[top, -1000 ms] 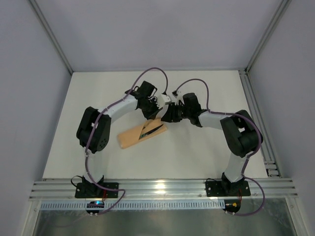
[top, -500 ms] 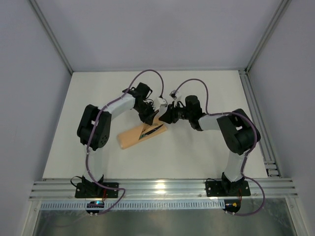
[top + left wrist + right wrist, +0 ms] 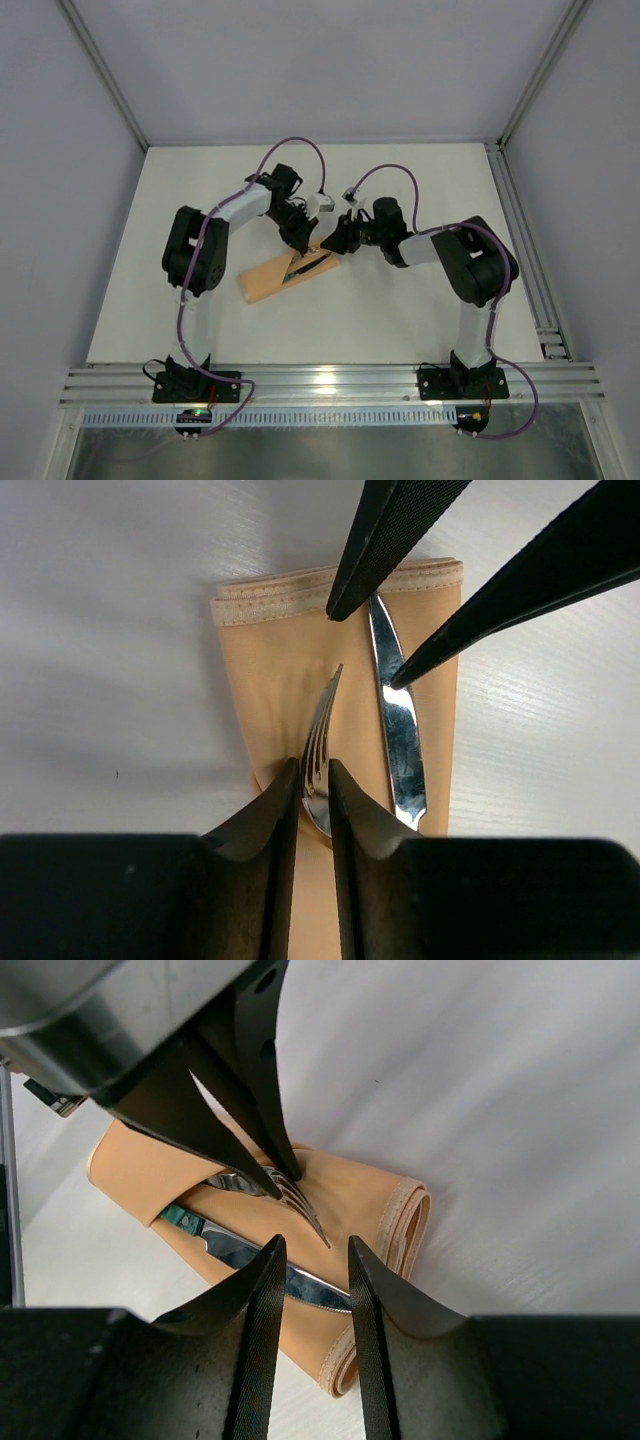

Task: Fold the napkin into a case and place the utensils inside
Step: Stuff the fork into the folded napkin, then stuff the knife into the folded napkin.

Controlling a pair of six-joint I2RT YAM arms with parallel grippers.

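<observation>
- The white table [image 3: 420, 320] carries the case [image 3: 265, 282], a narrow peach-orange strip of folded napkin. It lies aslant in the top view, with its left end nearer the arm bases and its right end farther off.
- The left arm [image 3: 200, 255] and the right arm [image 3: 480, 265] bow outward on either side of the case, and their wrists meet over its far right end.
- The utensils lie on the case's upper face, the fork [image 3: 322, 710] beside the knife [image 3: 398, 740], close but not touching. Their silver ends are bare on the cloth and point toward the case's hemmed end.
- Their handles run the other way, under a fold of the cloth (only a stretch of the knife's dark green handle shows, in the right wrist view).
- The left gripper [image 3: 312, 772] hangs over the case, well back from the hem. Its jaws are slightly open and opening around the fork — one finger on each side of the head, with the tines sticking out ahead of them. Whether the tines' tips rest on the cloth, I cannot tell.
- The right gripper [image 3: 315, 1250] is nearer the case's hemmed end. Its jaws are released, part-way apart and grasping nothing, and they stand astride the knife's blade near its tip. One fingertip meets the blade's edge in the left wrist view.
- The stitched hem and the layered cloth edges mark the case's far end, with white table past it.
</observation>
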